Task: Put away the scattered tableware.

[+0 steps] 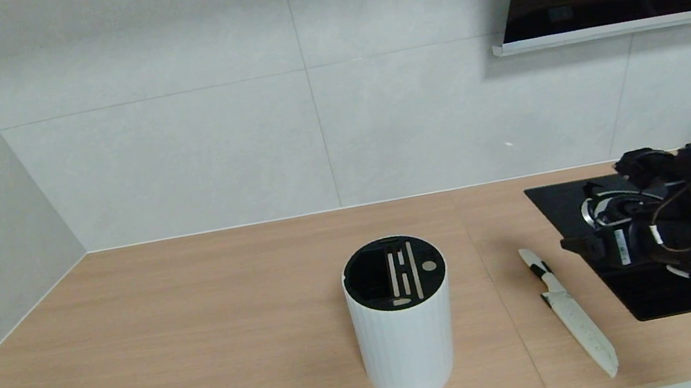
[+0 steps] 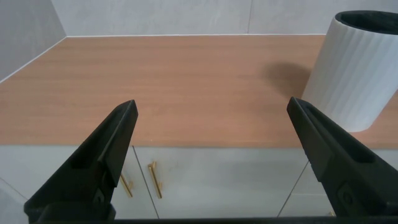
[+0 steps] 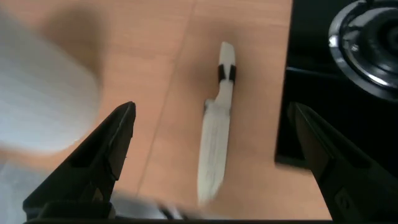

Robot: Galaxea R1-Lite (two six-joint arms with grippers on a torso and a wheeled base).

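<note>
Right claw (image 3: 211,111): released, fingers spread wide, nothing held. It hangs above the knife (image 1: 569,311) without touching it. On the head camera I see that arm over the black cooktop (image 1: 672,301) at the right end of the counter (image 1: 200,331).

Knife: flat on the counter, just beside the cooktop's left edge, between it and the white ribbed holder (image 1: 404,332), and touching neither. Its handle is white with a black band and points toward the wall. The blade tip points toward the counter's front edge.

Holder: upright, well left of the knife, with a black top that has narrow slots and one larger opening.

Left claw (image 2: 211,104): also released, fingers wide apart, gripping nothing. I see it at the counter's front edge with the holder near on its right. Cabinet doors with gold handles (image 2: 153,179) are below.
</note>
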